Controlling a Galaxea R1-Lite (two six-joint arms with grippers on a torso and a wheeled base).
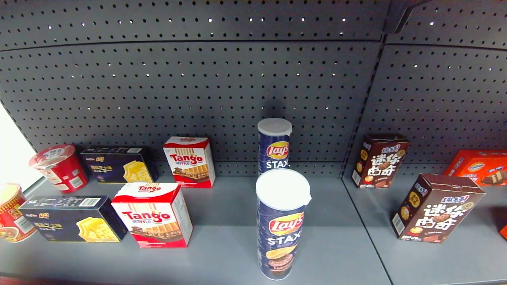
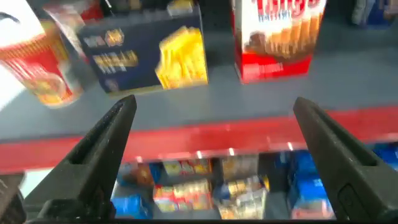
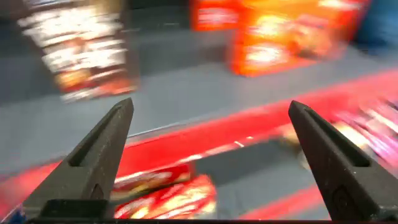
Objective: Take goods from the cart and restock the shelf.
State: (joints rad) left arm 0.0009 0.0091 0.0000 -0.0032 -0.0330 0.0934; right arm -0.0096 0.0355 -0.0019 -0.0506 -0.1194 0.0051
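The left gripper (image 2: 214, 102) and right gripper (image 3: 211, 104) are hanging wide apart, holding nothing, before the shelf (image 1: 222, 198) where the front chip can (image 1: 280, 229) is standing.

Brand print: frt chip can (image 1: 280, 233), frt wafer box (image 1: 154, 215).

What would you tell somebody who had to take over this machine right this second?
Left gripper: open, holding nothing, in front of the red front edge of the grey metal shelf, facing a navy cardboard box.
Right gripper: open, empty, facing a brown cookie box and orange boxes.
On the shelf: two tall dark-blue crisp tubes with white lids, front and back, upright, one behind the other. Red-and-white wafer boxes and red noodle cups stand further left.
Done: goods stand two deep; who placed them I cannot tell.
Left: probably fetch the next item from the cart.
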